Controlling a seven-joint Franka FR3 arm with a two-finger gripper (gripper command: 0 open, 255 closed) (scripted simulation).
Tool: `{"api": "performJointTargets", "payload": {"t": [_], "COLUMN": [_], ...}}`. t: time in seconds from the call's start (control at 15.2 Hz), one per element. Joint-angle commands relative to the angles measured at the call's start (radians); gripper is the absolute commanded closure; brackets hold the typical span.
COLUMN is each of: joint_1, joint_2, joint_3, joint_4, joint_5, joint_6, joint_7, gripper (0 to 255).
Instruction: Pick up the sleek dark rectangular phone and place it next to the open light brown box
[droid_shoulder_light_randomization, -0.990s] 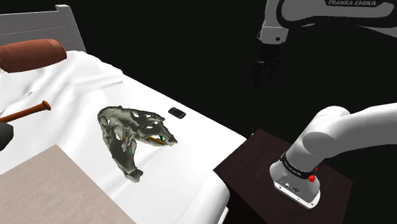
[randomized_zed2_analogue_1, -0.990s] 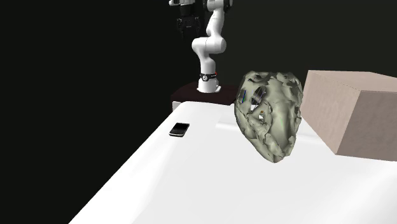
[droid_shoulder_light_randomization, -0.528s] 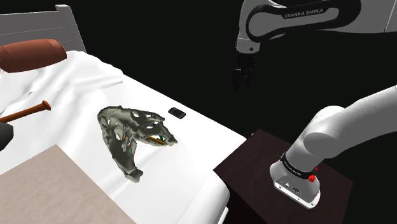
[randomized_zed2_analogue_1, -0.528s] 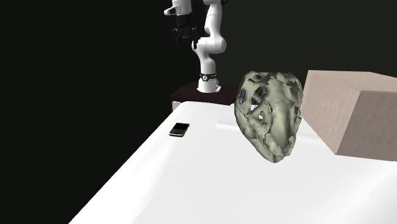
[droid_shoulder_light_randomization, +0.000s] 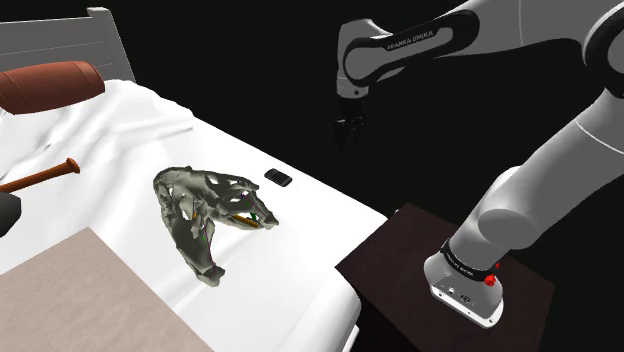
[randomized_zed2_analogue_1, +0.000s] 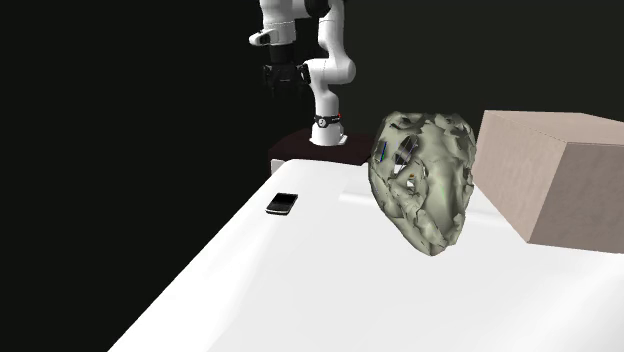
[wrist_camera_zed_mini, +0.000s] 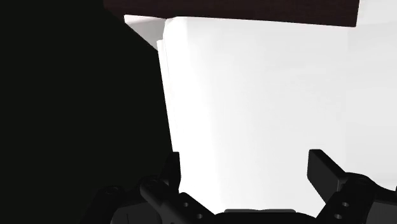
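Above the bed (droid_shoulder_light_randomization: 300, 232), near its long edge, entries as recorded.

Gripper (droid_shoulder_light_randomization: 345, 135): all black, hung in the air up and to the shoulder view's right of the phone, well apart from it. Fingers (wrist_camera_zed_mini: 322, 170) stood spread in the wrist view, with nothing between them.

Phone (droid_shoulder_light_randomization: 277, 177): dark flat rectangle, lying on the white bed close to its edge, untouched.

Box (droid_shoulder_light_randomization: 90, 290): light brown, at the shoulder view's lower left, well apart from the phone. Its top looked closed.

Step, as judged: approach; grasp not yet begun. The next move probably called for bringing the gripper over the phone and lowering it with a finger on either side of the narrow width, close to the cover, the item being thin. The carry would then need to clear the crumpled grey-green object (droid_shoulder_light_randomization: 205, 215) lying between phone and box.

Surface: white bed, rumpled toward the grey headboard (droid_shoulder_light_randomization: 100, 22); brown pillow (droid_shoulder_light_randomization: 50, 85); reddish-brown bat-like stick (droid_shoulder_light_randomization: 45, 176). Dark brown stand (droid_shoulder_light_randomization: 420, 255) beside the bed.

Room: black area (droid_shoulder_light_randomization: 250, 60) beyond the bed.
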Motion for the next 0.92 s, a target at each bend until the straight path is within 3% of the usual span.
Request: {"api": "performJointTargets", "payload": {"t": [0.0,0.86], "joint_1": [0.005,0.054], "joint_2": [0.074,0.585], "joint_3": [0.006,0.039], "joint_4": [0.035,0.446], "joint_5": [-0.005,-0.063], "joint_6": [0.038,0.129], "joint_7": [-0.007,-0.025], "gripper": [0,0]}}
